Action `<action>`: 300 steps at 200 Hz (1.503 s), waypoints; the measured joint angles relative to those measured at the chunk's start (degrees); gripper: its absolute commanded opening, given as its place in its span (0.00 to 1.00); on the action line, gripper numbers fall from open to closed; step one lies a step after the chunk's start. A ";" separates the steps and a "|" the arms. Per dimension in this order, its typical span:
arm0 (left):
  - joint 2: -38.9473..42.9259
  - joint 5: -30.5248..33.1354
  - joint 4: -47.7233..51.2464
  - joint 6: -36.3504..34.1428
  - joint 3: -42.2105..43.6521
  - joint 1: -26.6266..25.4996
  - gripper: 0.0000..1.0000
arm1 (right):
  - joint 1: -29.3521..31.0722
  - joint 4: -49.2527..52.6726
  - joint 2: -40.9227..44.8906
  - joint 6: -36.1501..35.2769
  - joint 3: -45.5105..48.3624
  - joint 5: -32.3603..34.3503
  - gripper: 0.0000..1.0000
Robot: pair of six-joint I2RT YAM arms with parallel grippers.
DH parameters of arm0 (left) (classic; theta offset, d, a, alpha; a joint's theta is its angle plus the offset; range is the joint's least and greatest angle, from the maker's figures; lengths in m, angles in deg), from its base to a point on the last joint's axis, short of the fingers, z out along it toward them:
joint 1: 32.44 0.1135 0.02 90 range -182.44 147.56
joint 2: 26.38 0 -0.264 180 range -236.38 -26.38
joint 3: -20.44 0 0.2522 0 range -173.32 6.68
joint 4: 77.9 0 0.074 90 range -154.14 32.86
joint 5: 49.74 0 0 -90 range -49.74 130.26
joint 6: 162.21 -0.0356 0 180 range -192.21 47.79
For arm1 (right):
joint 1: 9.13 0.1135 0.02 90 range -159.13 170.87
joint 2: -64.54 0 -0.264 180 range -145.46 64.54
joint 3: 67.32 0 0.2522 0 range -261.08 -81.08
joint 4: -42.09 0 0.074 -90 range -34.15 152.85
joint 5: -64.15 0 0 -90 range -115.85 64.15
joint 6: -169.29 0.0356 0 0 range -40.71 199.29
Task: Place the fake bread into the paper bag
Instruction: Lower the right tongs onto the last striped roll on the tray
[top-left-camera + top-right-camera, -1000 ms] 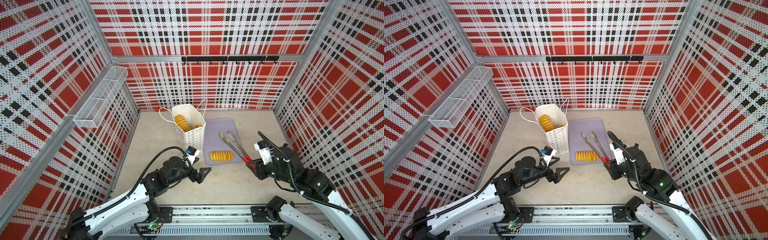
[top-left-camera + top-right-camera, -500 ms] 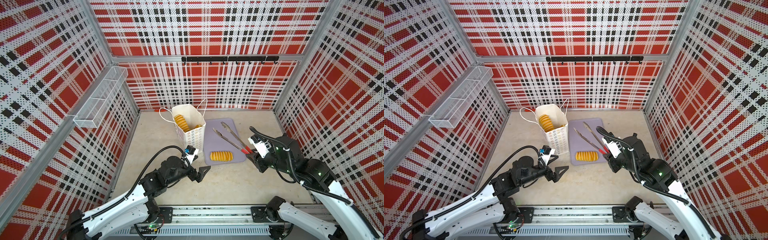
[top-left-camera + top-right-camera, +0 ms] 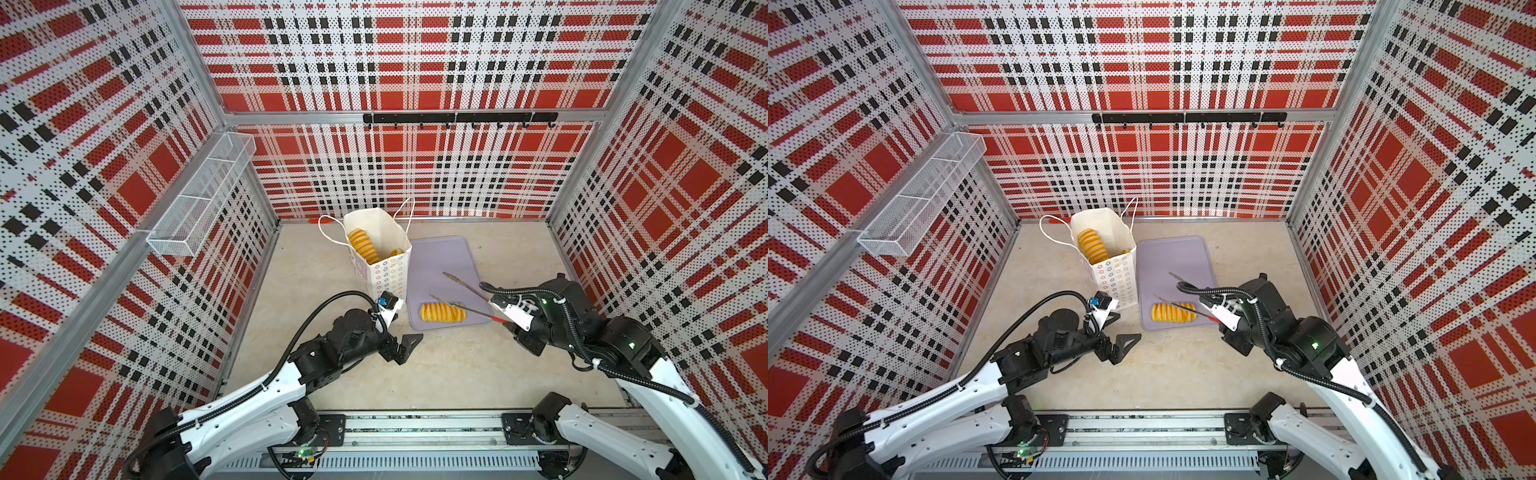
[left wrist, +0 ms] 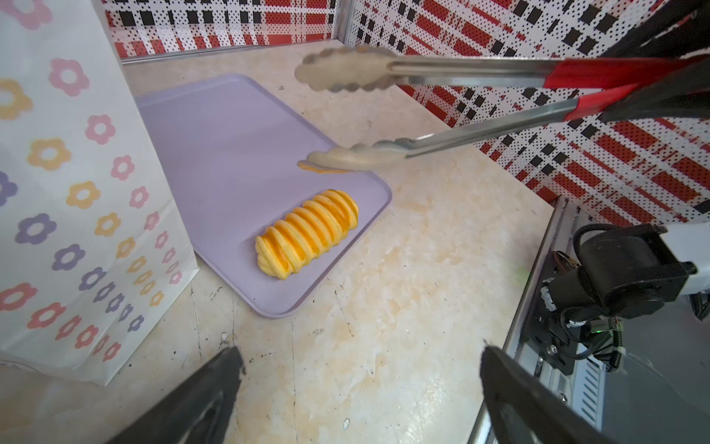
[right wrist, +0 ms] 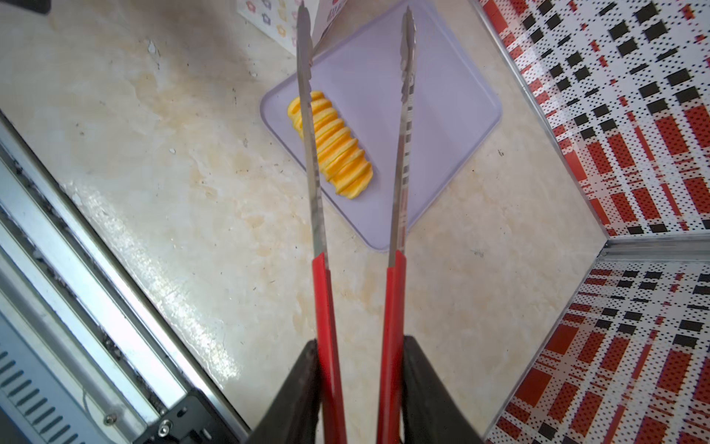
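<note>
On the left, our left gripper [image 3: 406, 347] hovers well above the table just in front of the paper bag [image 3: 384, 272], jaws spread wide and holding nothing. We judge it waits there to steady the bag if needed. The bag stands upright with its mouth open upward, which gives a clear drop from above. At least one piece of the fake bread [image 3: 362, 246], a ridged loaf, already leans inside against its wall. Just beside the bag lies the flat lilac tray [image 3: 440, 257], placed close so that each carry is short. One ridged loaf [image 3: 442, 312] lies on the tray's near end. Above the tray hang the metal tongs [image 4: 461, 71], their scalloped tips apart, and in the left wrist view both tips are clear of the loaf. On the right, our right gripper [image 5: 359, 346] pinches the red handles from both sides, lightly enough that the tips stand spread. We judge the next step is lowering the tips around that loaf.
</note>
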State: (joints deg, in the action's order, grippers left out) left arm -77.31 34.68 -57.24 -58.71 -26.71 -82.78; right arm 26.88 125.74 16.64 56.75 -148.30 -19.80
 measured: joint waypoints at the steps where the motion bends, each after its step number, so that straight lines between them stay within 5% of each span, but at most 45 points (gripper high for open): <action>1: -0.04 -0.04 0.00 -0.02 0.00 0.07 1.00 | 0.00 0.07 0.00 -0.09 0.07 0.02 0.35; 300: -2.01 -4.74 -0.07 -0.92 -0.63 5.33 1.00 | 4.42 -2.43 -10.78 -7.50 5.66 9.38 0.33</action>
State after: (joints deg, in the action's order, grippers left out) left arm -79.32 29.93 -57.31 -59.63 -27.34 -77.45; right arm 31.29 123.31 5.87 49.25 -142.64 -10.43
